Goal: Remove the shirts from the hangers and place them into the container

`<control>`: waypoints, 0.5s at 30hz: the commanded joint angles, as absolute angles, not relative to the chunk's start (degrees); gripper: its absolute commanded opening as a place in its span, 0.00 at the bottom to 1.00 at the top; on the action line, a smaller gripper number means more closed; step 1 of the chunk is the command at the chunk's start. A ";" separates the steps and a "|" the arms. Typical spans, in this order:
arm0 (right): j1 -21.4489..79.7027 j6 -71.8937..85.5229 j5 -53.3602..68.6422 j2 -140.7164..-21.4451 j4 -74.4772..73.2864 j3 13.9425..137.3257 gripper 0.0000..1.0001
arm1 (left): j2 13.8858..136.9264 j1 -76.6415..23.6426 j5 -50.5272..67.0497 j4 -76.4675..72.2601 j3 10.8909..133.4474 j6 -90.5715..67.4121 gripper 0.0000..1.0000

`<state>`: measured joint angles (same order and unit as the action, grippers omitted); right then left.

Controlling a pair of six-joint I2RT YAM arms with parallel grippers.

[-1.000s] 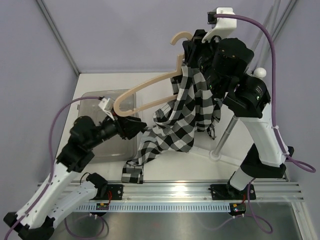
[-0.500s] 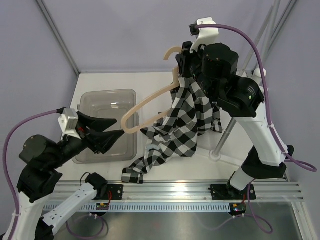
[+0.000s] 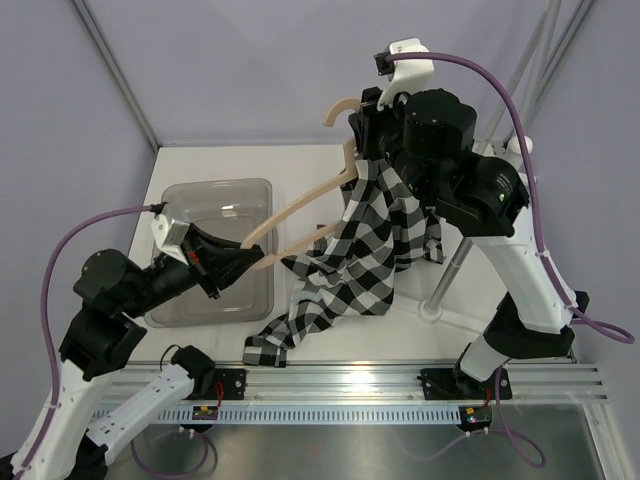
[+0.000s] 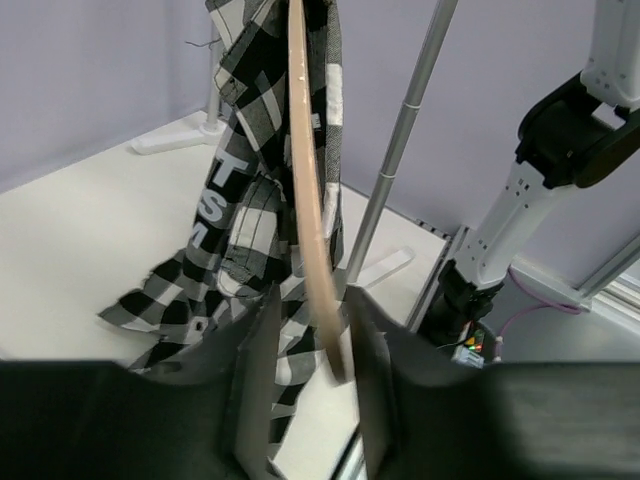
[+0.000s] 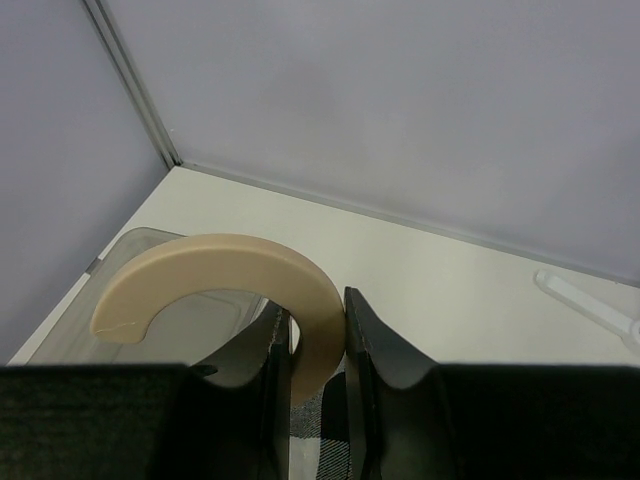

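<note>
While right gripper [image 5: 312,345] stays clamped on hanger [image 3: 300,205] hook, top centre of overhead view, we see left gripper [image 4: 310,330] swing back from lower left. Its jaws now straddle hanger's loop end, gap showing on one side, not yet clamped. We see shirt [image 3: 372,235] still draped from hanger, centre frame, tail on table [image 3: 330,160] beside container [image 3: 200,195] at left. We judge stripping already begun.

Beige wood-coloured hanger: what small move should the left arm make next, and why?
Probably close the left hand on the beige wood-coloured hanger: its bar sits between the fingers with a gap on one side, the right hand clamps the hook, and the black-and-white check shirt hangs from it.
</note>
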<state>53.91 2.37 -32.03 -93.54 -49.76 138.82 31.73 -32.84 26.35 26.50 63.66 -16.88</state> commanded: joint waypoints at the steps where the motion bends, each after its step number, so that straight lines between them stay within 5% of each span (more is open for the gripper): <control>1: 55.19 0.97 -30.15 -92.64 -48.25 140.01 0.00 | 34.97 -32.87 31.11 19.44 62.23 -18.28 0.03; 6: 55.46 0.97 -28.74 -92.20 -49.74 139.84 0.00 | 35.34 -32.96 26.83 17.23 60.56 -19.95 0.00; 10: 55.55 1.41 -28.30 -90.18 -50.89 136.42 0.46 | 32.71 -32.87 19.87 22.22 62.05 -18.37 0.00; 15: 55.72 4.65 -26.64 -85.17 -51.85 131.23 0.70 | 30.59 -32.96 17.23 25.40 63.11 -18.10 0.00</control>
